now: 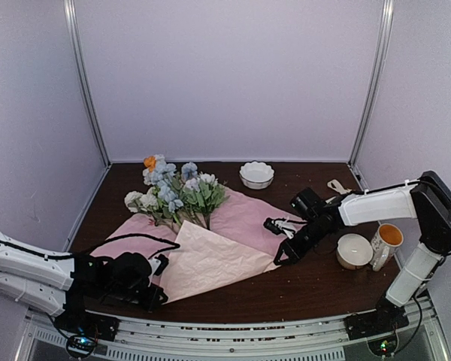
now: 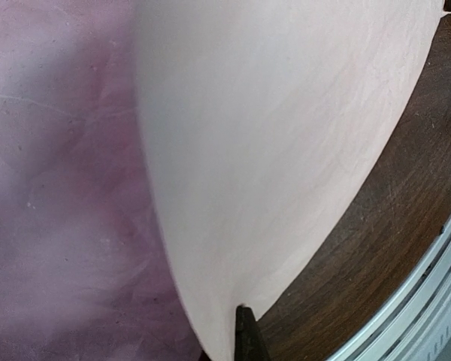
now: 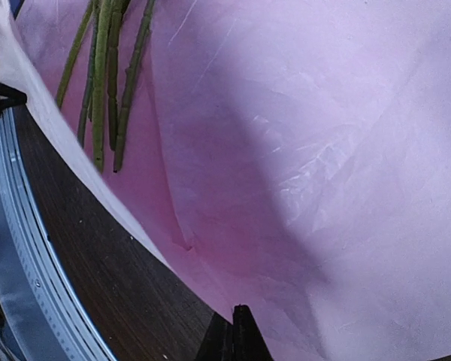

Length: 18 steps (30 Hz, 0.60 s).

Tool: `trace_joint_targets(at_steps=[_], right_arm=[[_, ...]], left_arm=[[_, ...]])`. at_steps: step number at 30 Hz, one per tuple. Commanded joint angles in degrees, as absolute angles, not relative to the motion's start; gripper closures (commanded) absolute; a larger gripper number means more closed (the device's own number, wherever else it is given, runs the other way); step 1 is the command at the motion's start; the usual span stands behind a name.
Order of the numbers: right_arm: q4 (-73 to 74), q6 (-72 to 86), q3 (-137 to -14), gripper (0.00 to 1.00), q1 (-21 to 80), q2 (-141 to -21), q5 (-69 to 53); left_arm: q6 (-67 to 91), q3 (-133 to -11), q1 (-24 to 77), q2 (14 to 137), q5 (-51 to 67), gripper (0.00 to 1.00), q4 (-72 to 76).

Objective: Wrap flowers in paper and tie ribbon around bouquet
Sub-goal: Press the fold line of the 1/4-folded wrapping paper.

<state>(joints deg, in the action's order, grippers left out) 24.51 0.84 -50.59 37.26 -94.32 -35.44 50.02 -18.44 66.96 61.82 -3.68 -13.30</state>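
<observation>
Both left tool (image 1: 159, 282), right tool (image 1: 280, 258), pinching paper (image 1: 218, 263)

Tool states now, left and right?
Left tool: closed on the thin pale pink crinkly wrapping paper.
Right tool: closed, pinching the same paper's edge.

A small white bowl (image 1: 354, 250) and white ceramic mug (image 1: 386, 244) block my right; bare dark wooden table (image 1: 308, 289) lies open near the pale pink paper sheet (image 1: 240, 214).

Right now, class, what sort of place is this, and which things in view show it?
Probably a robot test booth, not a florist's: plain walls with metal posts enclose a dark table, and two robot arms stand on a metal rail, with flowers on pink paper.
</observation>
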Motion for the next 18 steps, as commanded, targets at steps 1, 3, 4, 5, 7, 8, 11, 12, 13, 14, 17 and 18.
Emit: trace_joint_targets(at_steps=[1,3,4,5,7,8,11,12,13,14,17,18], right_arm=[[25.22,1.55,-51.8,1.0,35.85,-94.58,-33.49],[25.31,2.6,-51.68,1.0,33.8,-94.49,-33.98],[25.47,2.9,-51.75,1.0,33.26,-94.67,-34.27],[25.92,2.88,-52.18,1.0,33.1,-95.18,-34.3],[27.36,2.8,-53.22,1.0,33.05,-96.74,-34.28],[27.64,2.92,-53.5,1.0,33.05,-97.31,-33.94],[26.73,3.98,-54.39,1.0,33.05,-98.7,-32.53],[26.69,4.3,-54.95,1.0,33.05,-99.15,-32.0],[27.21,4.39,-55.87,1.0,33.05,-100.08,-31.42],[27.89,4.28,-56.69,0.97,33.05,-100.71,-30.81],[30.32,3.91,-58.79,0.87,33.05,-102.09,-27.41],[31.75,3.69,-59.64,0.85,33.05,-102.28,-25.26]], left_arm=[[51.62,-16.61,66.88,61.56,-4.7,1.0,-20.91],[52.48,-14.83,66.88,60.57,-4.85,1.0,-21.11],[52.87,-14.16,66.87,60.02,-4.76,1.0,-20.83],[53.27,-13.67,66.88,59.62,-4.68,1.0,-20.82],[53.62,-13.12,66.8,58.89,-4.69,1.0,-21.18],[53.89,-13.07,66.72,58.55,-4.93,1.0,-21.48],[54.25,-12.93,66.7,58.03,-5.26,1.0,-21.21],[54.42,-12.92,66.71,58.13,-5.21,1.0,-21.12],[54.48,-12.96,66.63,58.29,-5.19,1.0,-21.1],[54.56,-13.0,66.66,58.47,-5.11,1.0,-20.93],[55.01,-13.14,66.68,59.2,-4.83,1.0,-19.52],[54.97,-13.25,66.66,59.47,-4.78,1.0,-19.17]])
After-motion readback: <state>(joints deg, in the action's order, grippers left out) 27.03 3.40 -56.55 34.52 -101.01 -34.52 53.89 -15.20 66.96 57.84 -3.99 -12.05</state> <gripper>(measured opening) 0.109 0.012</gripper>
